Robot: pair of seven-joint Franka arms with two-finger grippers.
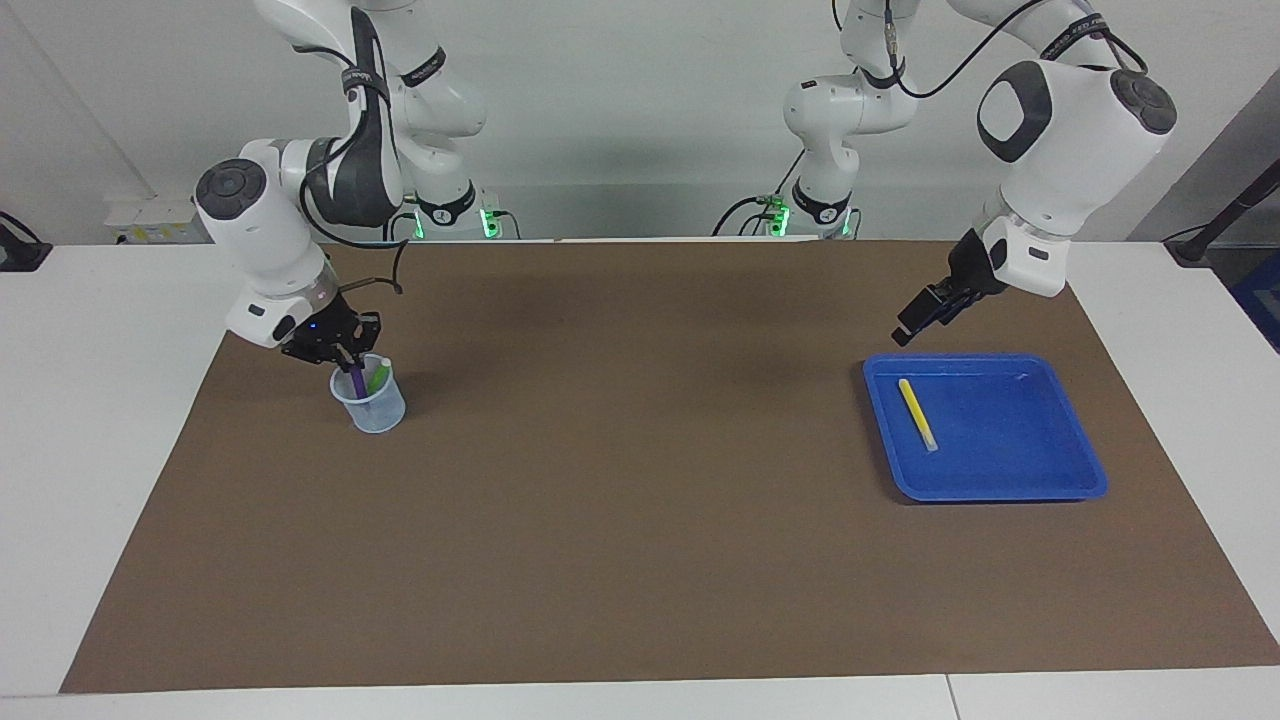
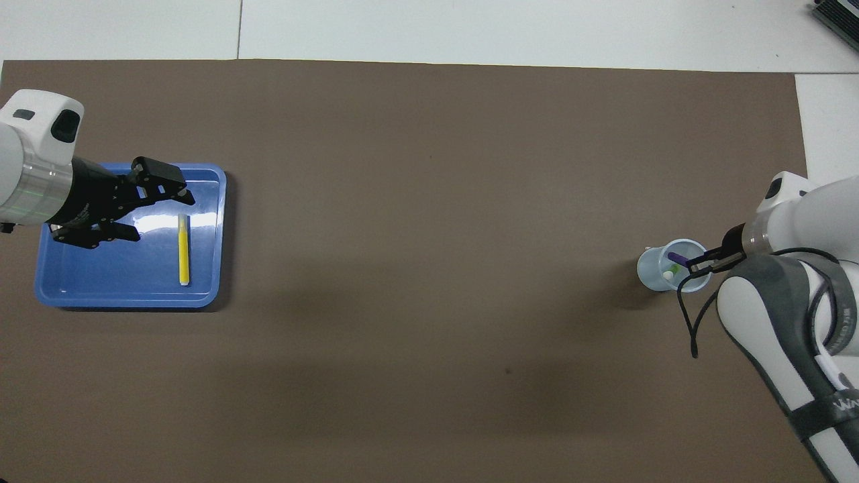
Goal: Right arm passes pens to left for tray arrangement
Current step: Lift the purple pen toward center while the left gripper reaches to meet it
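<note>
A yellow pen (image 1: 917,414) (image 2: 182,249) lies in the blue tray (image 1: 1000,488) (image 2: 127,299) at the left arm's end of the table. My left gripper (image 1: 905,333) (image 2: 158,216) hangs open and empty over the tray. At the right arm's end stands a pale translucent cup (image 1: 376,412) (image 2: 652,275) with a purple pen (image 1: 356,381) (image 2: 677,257) and a green pen (image 1: 379,371) (image 2: 673,270) upright in it. My right gripper (image 1: 349,363) (image 2: 698,263) is just above the cup's rim, shut on the top of the purple pen.
A brown mat (image 1: 640,520) covers most of the white table, and both the tray and the cup stand on it. A black cable loops down from the right arm's wrist beside the cup.
</note>
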